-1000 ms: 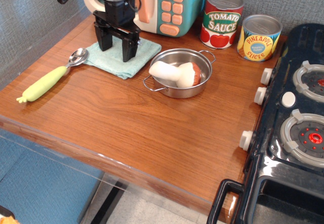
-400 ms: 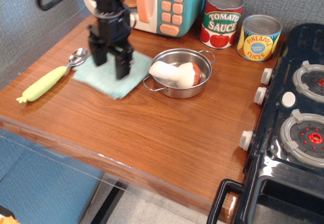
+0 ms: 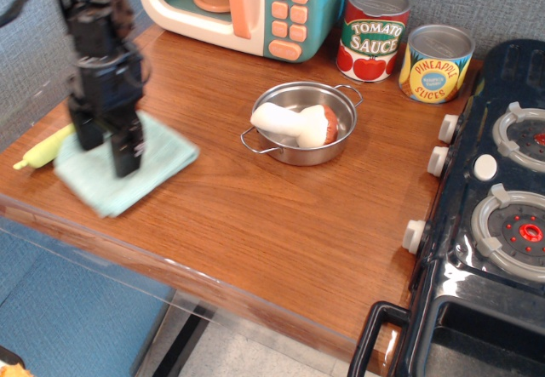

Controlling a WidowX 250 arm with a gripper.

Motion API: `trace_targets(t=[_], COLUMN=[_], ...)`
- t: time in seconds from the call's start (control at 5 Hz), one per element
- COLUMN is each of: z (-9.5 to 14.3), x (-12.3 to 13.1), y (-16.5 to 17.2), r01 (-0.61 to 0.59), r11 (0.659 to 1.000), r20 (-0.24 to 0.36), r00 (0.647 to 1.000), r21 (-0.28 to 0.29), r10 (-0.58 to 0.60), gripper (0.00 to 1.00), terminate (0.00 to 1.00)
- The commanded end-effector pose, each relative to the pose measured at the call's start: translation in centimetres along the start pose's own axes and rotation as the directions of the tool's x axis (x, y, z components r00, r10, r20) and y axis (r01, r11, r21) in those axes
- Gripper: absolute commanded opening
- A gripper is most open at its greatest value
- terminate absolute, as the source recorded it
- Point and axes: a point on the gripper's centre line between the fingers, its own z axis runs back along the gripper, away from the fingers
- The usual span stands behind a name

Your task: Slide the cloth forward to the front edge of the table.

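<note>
The light teal cloth point(image 3: 160, 161) lies flat near the front left edge of the brown wood-grain table point(image 3: 281, 215). My black gripper point(image 3: 106, 149) stands upright over the cloth. Its two fingers are spread apart and their tips press down on the cloth's left half. The image is blurred around the gripper and the cloth. The part of the cloth under the fingers is hidden.
A yellow-green spoon handle point(image 3: 38, 151) pokes out left of the gripper. A steel pan point(image 3: 342, 137) with a toy mushroom point(image 3: 294, 122) sits mid-table. A teal toy microwave point(image 3: 255, 2), a tomato sauce can point(image 3: 373, 33) and a pineapple can point(image 3: 436, 64) stand at the back. A black toy stove point(image 3: 494, 215) is on the right.
The gripper has moved forward and left toward the front edge, dragging the cloth with it. The spoon has been pushed left and is now mostly hidden.
</note>
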Motion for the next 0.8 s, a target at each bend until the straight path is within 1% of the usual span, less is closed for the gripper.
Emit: trace_targets(t=[0.0,0.2,0.4,0.6], z=[3.3,6.0,6.8,5.7], x=[-0.3,-0.3,-0.6,-0.7], y=[-1.1,-2.0,-1.9,-0.8], r01=[0.031,0.056,0.071,0.058], r11=[0.999,0.996,0.995,0.998], r20=[0.108,0.185,0.195,0.221], r00=[0.994,0.982,0.979,0.974], r21=[-0.036,-0.075,-0.067,-0.002], r10=[-0.027,-0.042,-0.057,-0.056], gripper=[1.0,1.0,1.0,1.0], terminate=[0.0,0.0,0.0,0.0])
